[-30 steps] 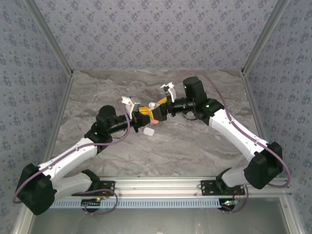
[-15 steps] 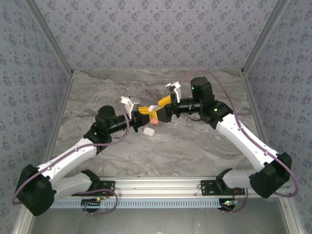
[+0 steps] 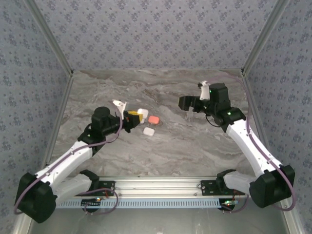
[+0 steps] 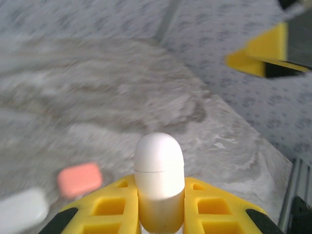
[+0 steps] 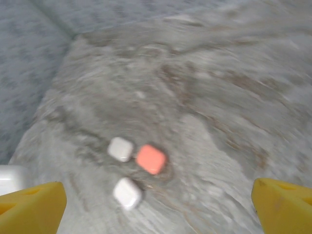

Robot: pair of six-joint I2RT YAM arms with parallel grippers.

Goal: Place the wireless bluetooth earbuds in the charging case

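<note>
Pinched tight, the left gripper's (image 3: 134, 116) yellow jaws hold a white charging case (image 4: 159, 165) upright by its lower half. Its rounded, closed top sticks out past the fingertips, over the marble table (image 3: 195, 146). Near it lie a coral case (image 5: 151, 159) and two loose white cases (image 5: 128, 193), close together. The right gripper's (image 5: 157, 195) jaws stand spread wide with nothing between them, well apart to the right.

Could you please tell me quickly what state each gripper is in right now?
Left gripper: jaws closed on a white case.
Right gripper: jaws open, holding nothing.
</note>
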